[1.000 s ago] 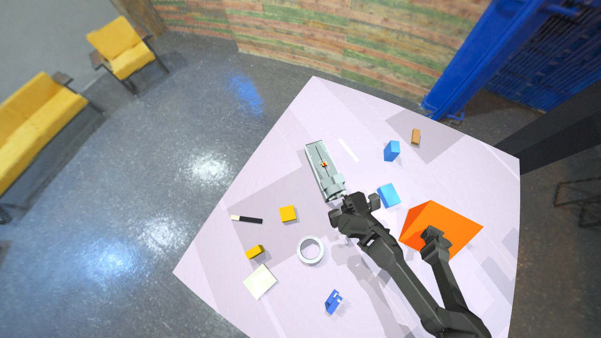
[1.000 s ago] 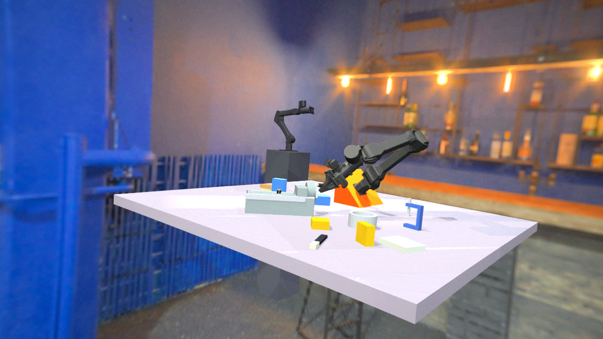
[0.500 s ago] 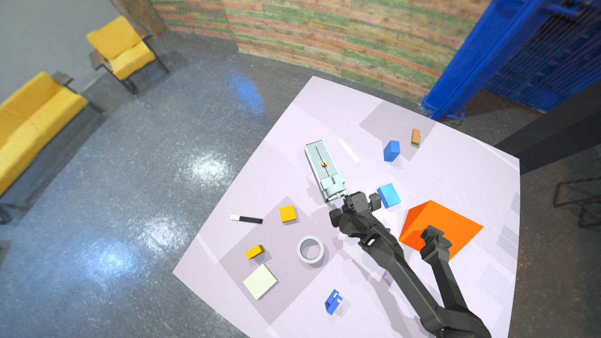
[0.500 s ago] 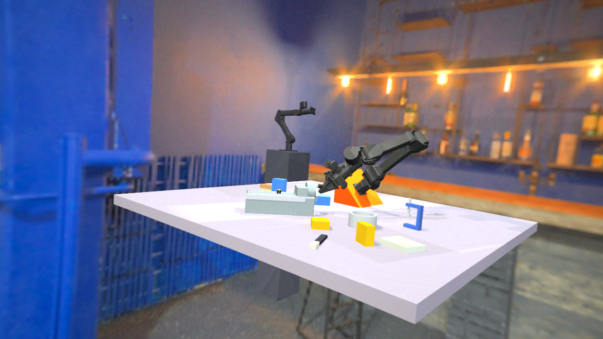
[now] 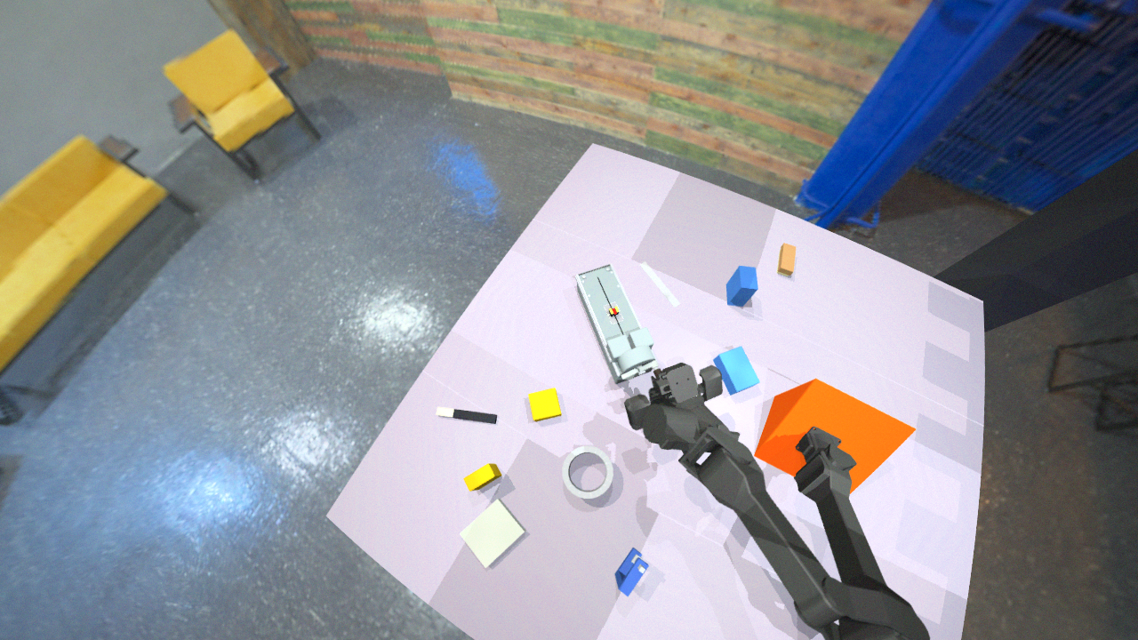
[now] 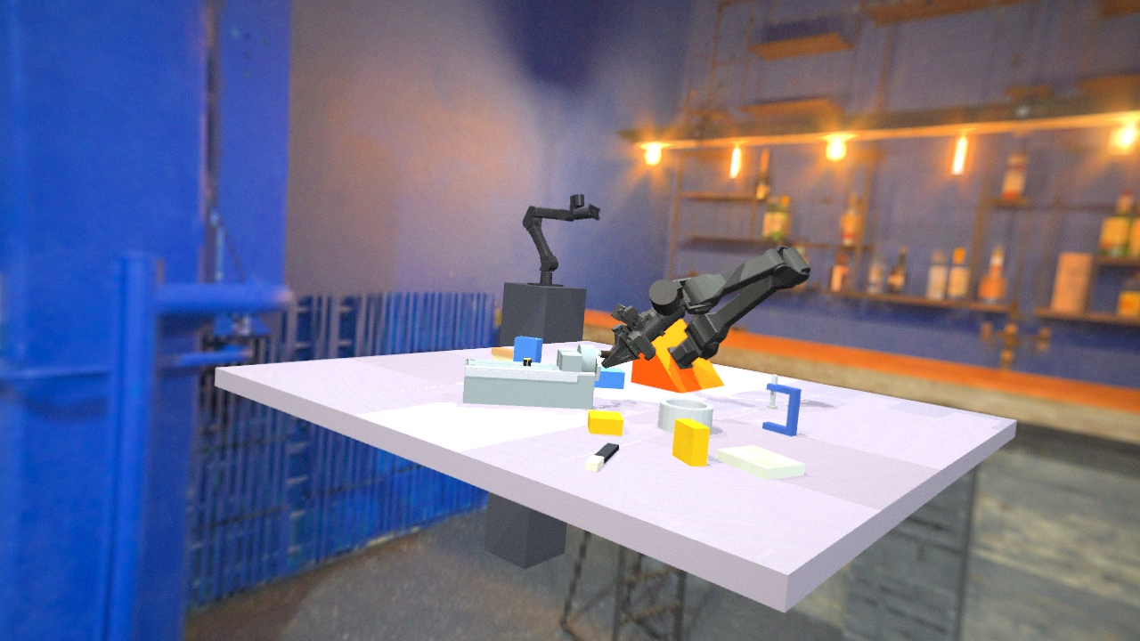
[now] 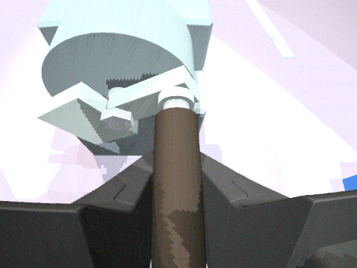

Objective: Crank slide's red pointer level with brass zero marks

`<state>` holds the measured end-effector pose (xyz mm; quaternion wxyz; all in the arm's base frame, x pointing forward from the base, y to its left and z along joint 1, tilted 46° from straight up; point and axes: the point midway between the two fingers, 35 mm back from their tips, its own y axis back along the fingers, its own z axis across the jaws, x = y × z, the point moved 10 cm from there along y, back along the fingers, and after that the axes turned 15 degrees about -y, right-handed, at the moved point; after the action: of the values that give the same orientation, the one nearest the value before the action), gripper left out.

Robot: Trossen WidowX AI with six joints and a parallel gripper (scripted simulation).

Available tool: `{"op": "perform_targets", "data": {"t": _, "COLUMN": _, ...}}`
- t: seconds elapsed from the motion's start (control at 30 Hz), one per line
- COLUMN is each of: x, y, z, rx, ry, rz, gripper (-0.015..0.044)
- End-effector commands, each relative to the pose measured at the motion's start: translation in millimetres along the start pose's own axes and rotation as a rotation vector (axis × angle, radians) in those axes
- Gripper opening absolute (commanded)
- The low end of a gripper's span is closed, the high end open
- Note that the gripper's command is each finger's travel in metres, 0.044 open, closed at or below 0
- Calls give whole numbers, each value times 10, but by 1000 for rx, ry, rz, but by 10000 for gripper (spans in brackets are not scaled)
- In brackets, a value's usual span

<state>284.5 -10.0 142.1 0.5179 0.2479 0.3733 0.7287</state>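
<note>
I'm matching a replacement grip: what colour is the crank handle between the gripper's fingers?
Brown; it shows best in the wrist view.

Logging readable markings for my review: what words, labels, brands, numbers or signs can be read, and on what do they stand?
None can be read.
Grey machine: tiny marks by its red pointer, too small to read.
Bottles on the back shelves: too blurred to tell whether labelled.

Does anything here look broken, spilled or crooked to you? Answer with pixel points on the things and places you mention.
Nothing looks broken or spilled. The gripper [image 5: 653, 373] [image 6: 606, 362] [image 7: 172, 157] is closed on the machine's brown crank handle [image 7: 178, 160], as the job calls for. The loose blocks, such as the flat yellow one [image 5: 545, 404] [image 6: 605, 423], sit at differing angles, but none looks damaged.
</note>
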Motion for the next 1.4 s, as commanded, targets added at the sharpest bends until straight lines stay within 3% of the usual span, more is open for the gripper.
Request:
{"op": "perform_targets", "data": {"t": 0.0, "x": 33, "y": -60, "z": -41, "rx": 18, "ry": -3, "rz": 10, "gripper": 0}}
{"op": "perform_targets", "data": {"t": 1.37, "x": 228, "y": -230, "z": -10, "rx": 17, "ry": -4, "rz": 12, "gripper": 0}}
